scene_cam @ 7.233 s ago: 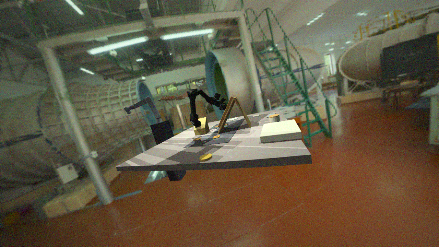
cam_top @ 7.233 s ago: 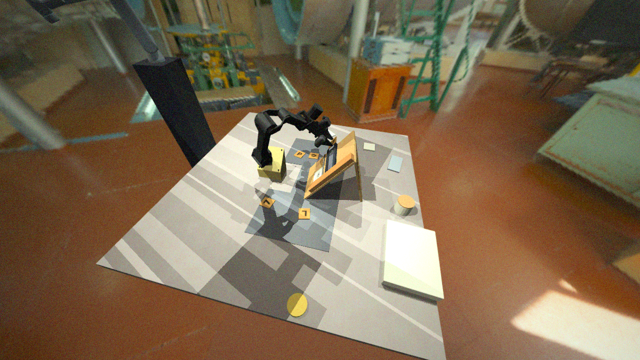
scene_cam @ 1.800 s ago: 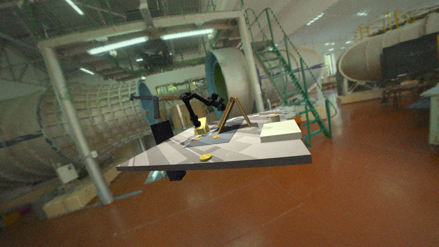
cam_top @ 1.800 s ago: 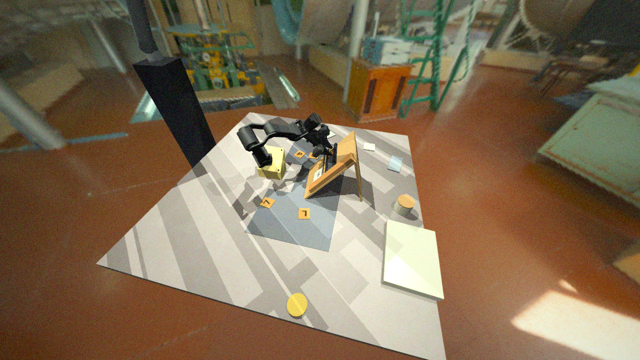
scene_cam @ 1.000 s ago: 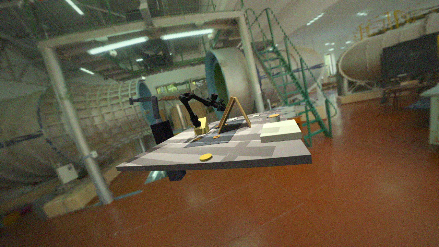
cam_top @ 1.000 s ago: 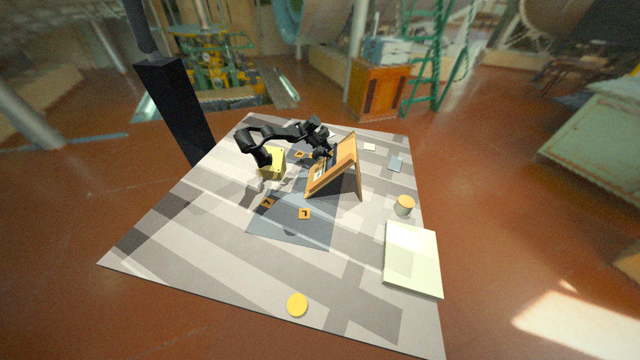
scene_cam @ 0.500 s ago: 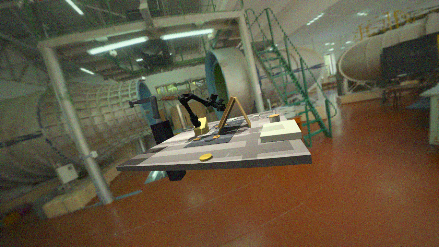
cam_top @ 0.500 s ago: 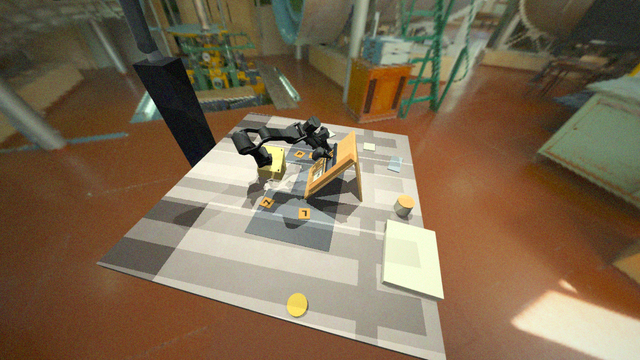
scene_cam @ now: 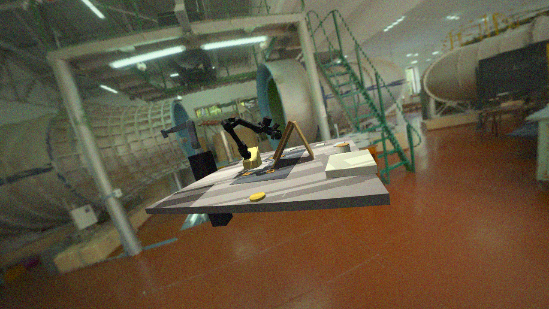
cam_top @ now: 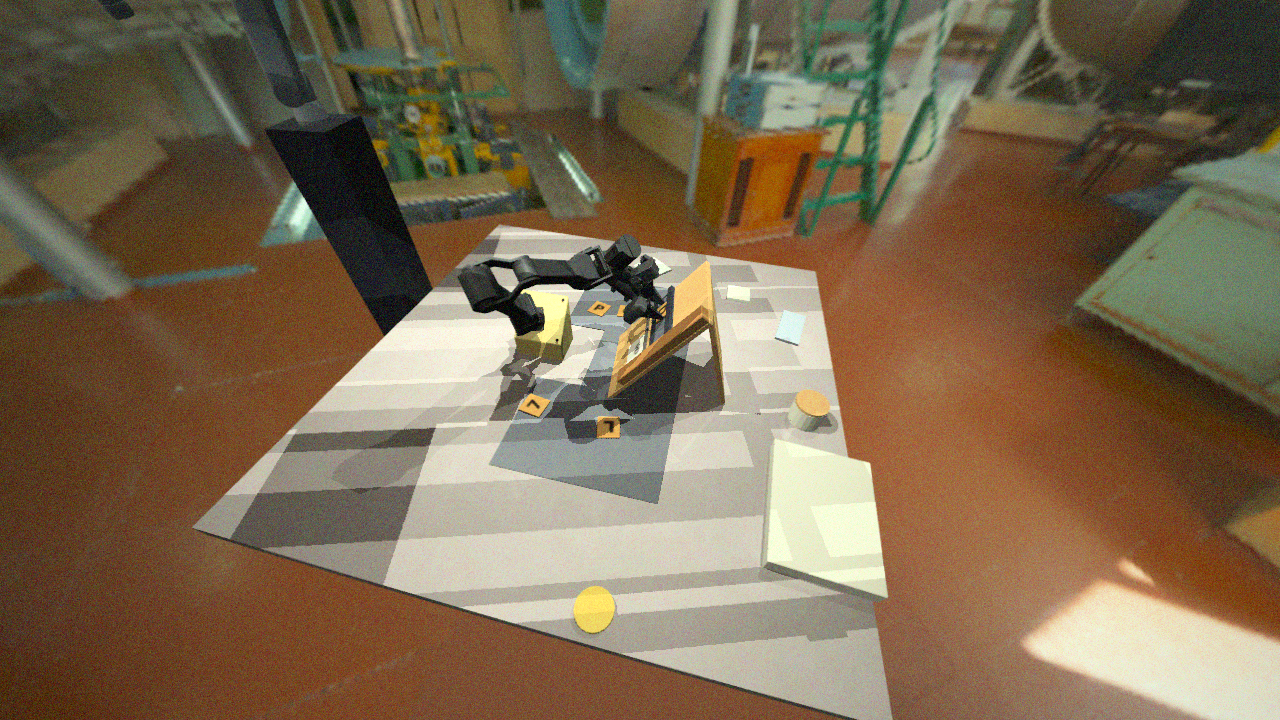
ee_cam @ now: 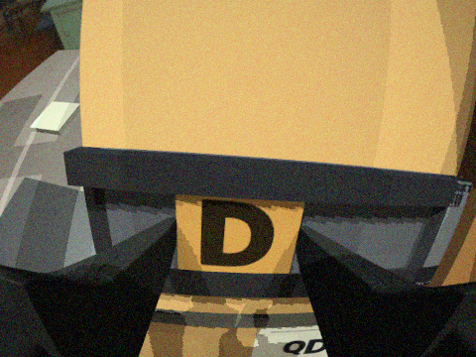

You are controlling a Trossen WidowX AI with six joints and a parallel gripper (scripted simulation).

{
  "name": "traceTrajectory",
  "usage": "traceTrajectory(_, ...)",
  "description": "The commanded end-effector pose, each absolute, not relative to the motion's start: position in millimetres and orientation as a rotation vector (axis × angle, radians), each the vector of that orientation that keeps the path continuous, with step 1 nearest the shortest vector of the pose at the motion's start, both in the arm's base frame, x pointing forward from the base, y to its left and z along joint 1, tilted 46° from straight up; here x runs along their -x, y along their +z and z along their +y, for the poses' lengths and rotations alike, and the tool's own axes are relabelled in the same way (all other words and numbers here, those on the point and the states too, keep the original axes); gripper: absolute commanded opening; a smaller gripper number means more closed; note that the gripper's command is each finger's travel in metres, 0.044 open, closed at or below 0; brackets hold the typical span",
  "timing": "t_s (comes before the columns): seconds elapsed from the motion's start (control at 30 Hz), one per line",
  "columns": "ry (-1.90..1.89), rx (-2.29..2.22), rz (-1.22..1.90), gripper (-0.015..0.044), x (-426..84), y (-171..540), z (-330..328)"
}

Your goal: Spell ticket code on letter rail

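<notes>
Orange D tile (ee_cam: pixel 238 235) between gripper (cam_top: pixel 660 313) (scene_cam: pixel 280 135) (ee_cam: pixel 237 232) fingers.

Easel board (cam_top: pixel 694 291) (scene_cam: pixel 282 143) (ee_cam: pixel 248 74) showing smooth, matt, wood-like faces; D tile (ee_cam: pixel 189 238) looking like matt wood; rail (ee_cam: pixel 258 174) looking like dull dark plastic; ticket (ee_cam: pixel 268 338) appearing papery.

orange D tile (ee_cam: pixel 238 235) upright in dark rail (ee_cam: pixel 258 174), ticket (cam_top: pixel 636 345) (ee_cam: pixel 293 342) below, loose tiles lying flat
</notes>
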State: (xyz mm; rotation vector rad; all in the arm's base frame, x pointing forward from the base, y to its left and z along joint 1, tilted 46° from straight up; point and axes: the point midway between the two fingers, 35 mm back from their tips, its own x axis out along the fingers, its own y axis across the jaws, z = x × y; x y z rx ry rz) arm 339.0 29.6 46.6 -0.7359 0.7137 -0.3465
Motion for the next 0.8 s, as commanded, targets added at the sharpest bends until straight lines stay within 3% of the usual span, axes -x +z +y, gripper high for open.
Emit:
traceTrajectory(0.0, -0.338, 0.739, 0.714, 0.0000, -338.8, 48.5, 29.0)
traceTrajectory(0.77, -0.338, 0.739, 0.714, 0.0000, -338.3, 58.2, 19.4)
